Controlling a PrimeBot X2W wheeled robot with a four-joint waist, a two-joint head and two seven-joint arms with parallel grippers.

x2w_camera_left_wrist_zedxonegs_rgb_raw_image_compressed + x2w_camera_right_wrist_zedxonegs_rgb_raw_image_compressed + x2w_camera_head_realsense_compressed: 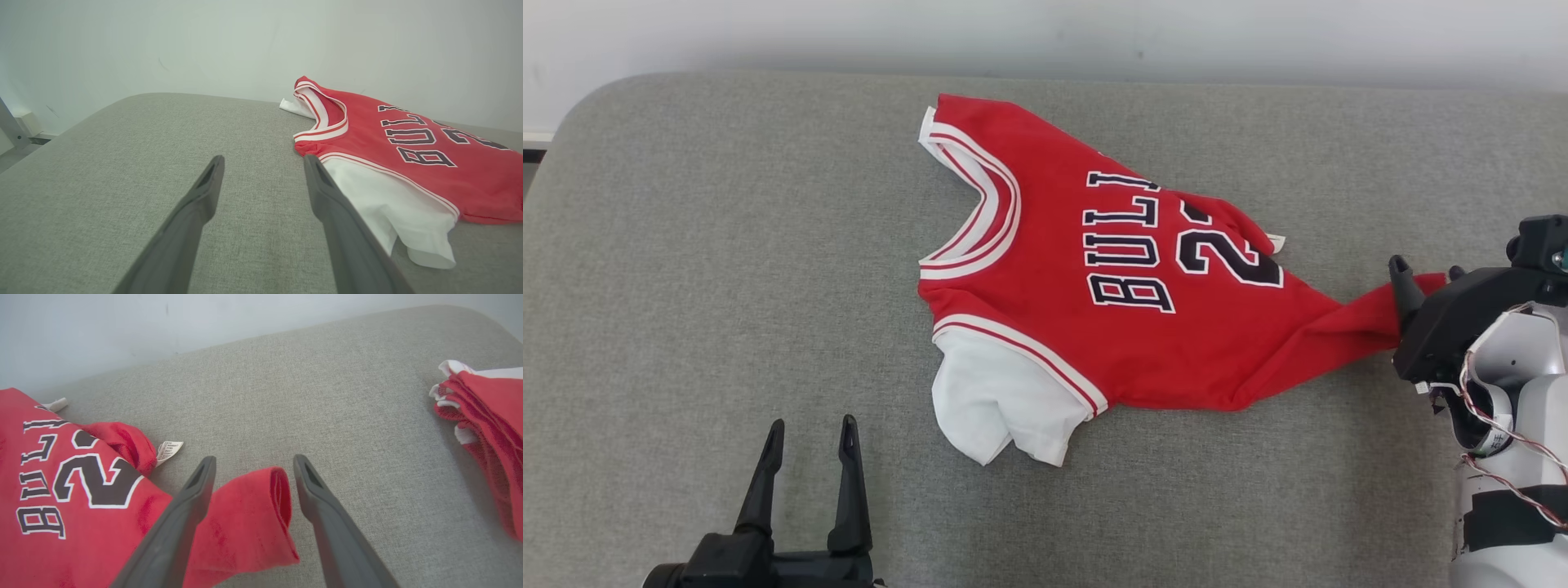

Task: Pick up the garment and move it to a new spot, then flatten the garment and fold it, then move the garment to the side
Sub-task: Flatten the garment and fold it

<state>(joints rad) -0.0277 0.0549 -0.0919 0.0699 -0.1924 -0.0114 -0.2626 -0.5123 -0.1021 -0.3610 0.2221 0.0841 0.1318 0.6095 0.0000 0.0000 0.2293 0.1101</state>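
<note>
- I observed the garment (1127, 343), a red jersey with a white sleeve, spread on the grey cushion (686, 286).
- The right gripper (254, 458) had its fingers parted, straddling the jersey's stretched hem corner without clamping it.
- The left gripper (814, 423) sat empty, fingers wide apart, near the white sleeve.

In your head view the jersey (1094, 269) lies mid-frame on the worktop (686, 286), collar to the left. Its hem corner reaches the right edge, between the parted fingers of the right pincer (1427, 268). The left pincer (814, 423) sits at lower left, apart from the jersey. In your right wrist view a second garment (486, 412) lies at the right edge, well apart from the jersey.
</note>
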